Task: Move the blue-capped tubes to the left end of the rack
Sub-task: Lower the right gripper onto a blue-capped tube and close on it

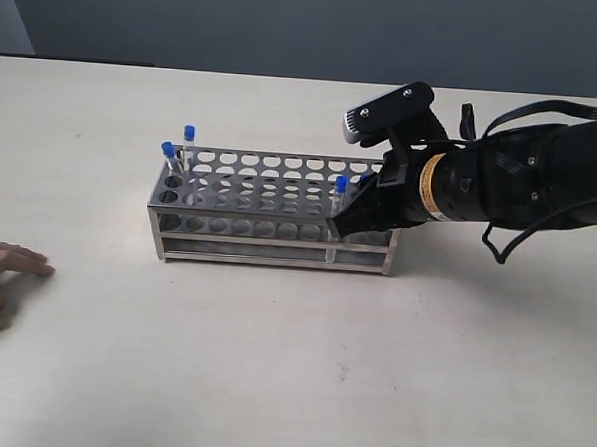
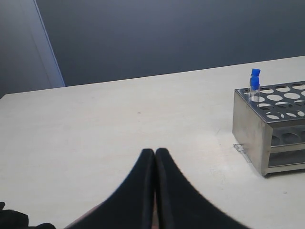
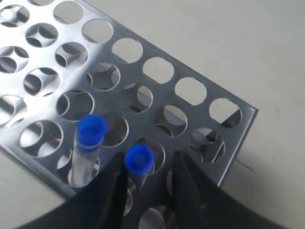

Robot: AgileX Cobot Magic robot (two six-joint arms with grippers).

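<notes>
The steel rack stands mid-table. Two blue-capped tubes stand in holes at its left end; the left wrist view shows only one clearly, at the rack's corner. Near the right end another tube stands in a front hole. My right gripper hangs over that end, partly open. In the right wrist view its fingers straddle the cap of a fourth tube, one finger touching it, with the neighbouring tube just outside my right gripper. My left gripper is shut and empty, low over the table.
A person's hand rests on the table at the left edge of the exterior view. The rack's top plate has several open holes around the two tubes. Bare tabletop lies between my left gripper and the rack.
</notes>
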